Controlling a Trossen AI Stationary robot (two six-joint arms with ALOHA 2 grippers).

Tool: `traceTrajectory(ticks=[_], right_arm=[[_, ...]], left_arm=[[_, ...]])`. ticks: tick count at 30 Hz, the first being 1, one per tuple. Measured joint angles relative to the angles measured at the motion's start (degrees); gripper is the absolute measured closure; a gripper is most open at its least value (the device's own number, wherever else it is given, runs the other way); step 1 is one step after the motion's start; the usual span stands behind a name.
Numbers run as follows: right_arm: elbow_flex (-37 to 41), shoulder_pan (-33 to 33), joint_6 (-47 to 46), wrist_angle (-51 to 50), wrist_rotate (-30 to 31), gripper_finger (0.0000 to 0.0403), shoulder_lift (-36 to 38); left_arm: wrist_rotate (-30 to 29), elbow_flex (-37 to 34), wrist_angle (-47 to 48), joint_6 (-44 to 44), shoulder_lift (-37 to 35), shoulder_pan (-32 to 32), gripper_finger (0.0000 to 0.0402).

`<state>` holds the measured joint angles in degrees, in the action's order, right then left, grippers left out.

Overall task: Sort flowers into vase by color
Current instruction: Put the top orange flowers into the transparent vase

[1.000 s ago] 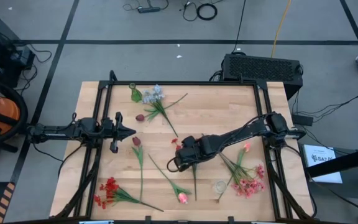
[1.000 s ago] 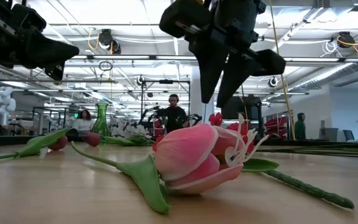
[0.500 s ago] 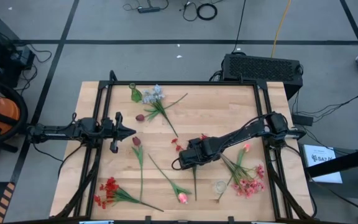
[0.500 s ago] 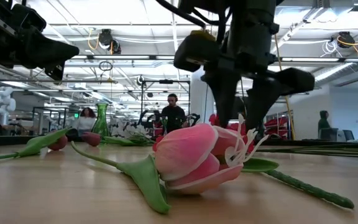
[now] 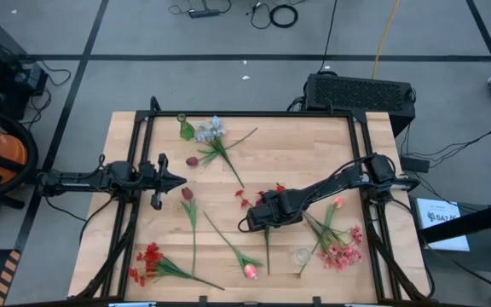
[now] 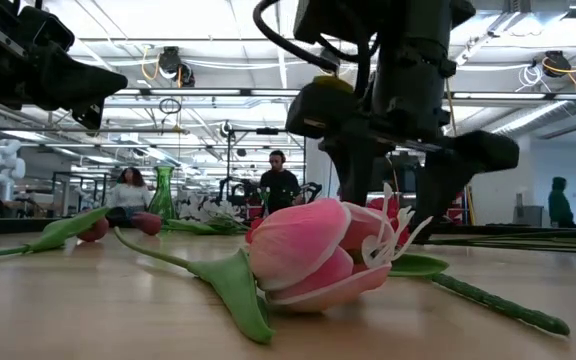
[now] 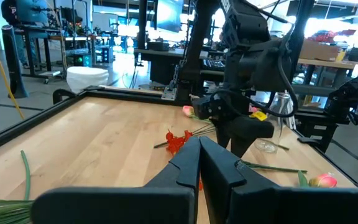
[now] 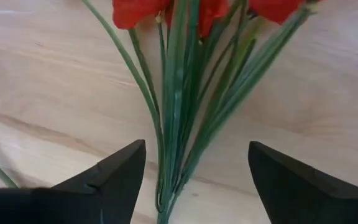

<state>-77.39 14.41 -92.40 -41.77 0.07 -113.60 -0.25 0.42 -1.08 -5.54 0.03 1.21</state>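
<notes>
Your left gripper [image 5: 177, 181] sits parked at the table's [image 5: 297, 145] left edge, well apart from the action, its two fingers pressed together on nothing, as the left wrist view shows. Just beside its tip lies a dark red tulip bud [image 5: 187, 194], stem trailing toward the front edge. Down in the front left corner there's a red cluster [image 5: 147, 259] lying flat. Up at the far side, a green vase [image 5: 184, 128] with a white and pale-blue sprig [image 5: 214, 130] right next to it, and a second dark red bud [image 5: 193, 160] just in front of them. Moving toward the middle, a pink tulip [image 5: 251, 271] rests near the front edge; it fills the low view [image 6: 313, 255], lying on its side.

Now your right gripper [image 5: 254, 223]: it's down low over the centre of the table, fingers spread wide apart, holding nothing. In the right wrist view the green stems of a small red spray [image 8: 179, 93] run straight between the two fingers [image 8: 120, 171], with bare wood either side and the red blooms beyond the tips. Further right, a clear glass vase [image 5: 302, 256] stands near the front, and a pink cluster [image 5: 343, 254] lies beside it by the right edge.
</notes>
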Motion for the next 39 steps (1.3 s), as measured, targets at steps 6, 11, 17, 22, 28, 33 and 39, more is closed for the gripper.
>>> traceTrajectory(ticks=[6, 11, 17, 22, 28, 33, 39], right_arm=[[0.0, -1.2, 4.3, 2.9, -2.1, 0.0144, -3.8], [-1.9, -1.7, 5.0, -0.1, -4.7, 0.0192, -7.4], [-2.6, -1.2, 8.5, -2.2, 0.4, 0.0334, -6.7], [-2.2, -1.2, 15.0, -1.0, 9.7, 0.0388, -2.2], [-2.5, 1.6, 18.0, 0.4, 24.3, 0.0398, 10.8], [-2.4, 8.7, 19.9, -1.9, 38.1, 0.0398, 21.8], [-2.5, 21.2, 21.8, -3.3, 54.7, 0.0399, 29.9]], left_arm=[[0.0, 0.0, 0.0, 0.0, 0.0, 0.0, 0.0386], [0.0, 0.0, 0.0, 0.0, 0.0, 0.0, 0.0386], [0.0, 0.0, 0.0, 0.0, 0.0, 0.0, 0.0386], [0.0, 0.0, 0.0, 0.0, 0.0, 0.0, 0.0386], [0.0, 0.0, 0.0, 0.0, 0.0, 0.0, 0.0386], [0.0, 0.0, 0.0, 0.0, 0.1, 0.0, 0.0386], [0.0, 0.0, 0.0, 0.0, 0.1, 0.0, 0.0386]])
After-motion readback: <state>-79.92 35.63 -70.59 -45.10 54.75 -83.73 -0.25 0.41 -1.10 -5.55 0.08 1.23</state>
